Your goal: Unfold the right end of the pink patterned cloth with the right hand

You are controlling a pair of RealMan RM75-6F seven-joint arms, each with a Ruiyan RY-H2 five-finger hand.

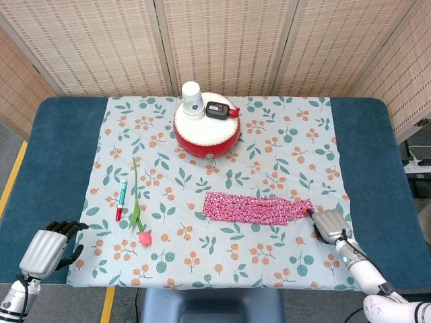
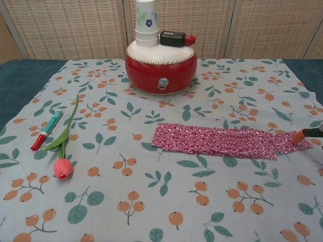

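Note:
The pink patterned cloth (image 1: 256, 208) lies as a long folded strip on the right half of the tablecloth, also seen in the chest view (image 2: 222, 141). My right hand (image 1: 329, 225) sits just beyond the strip's right end, back up. Its orange fingertip (image 2: 299, 136) lies on that end and presses down on it; the thumb is hidden. The right end (image 2: 303, 143) lies flatter and reaches out past the fingertip. My left hand (image 1: 48, 245) hangs over the table's front left corner, fingers loosely bent, holding nothing.
A red drum (image 1: 207, 131) at the back centre carries stacked paper cups (image 1: 192, 99) and a small black device (image 1: 219, 110). On the left lie a red-capped marker (image 1: 121, 199) and a tulip (image 1: 138, 214). The floral tablecloth (image 1: 269, 269) covers the blue table (image 1: 367, 168).

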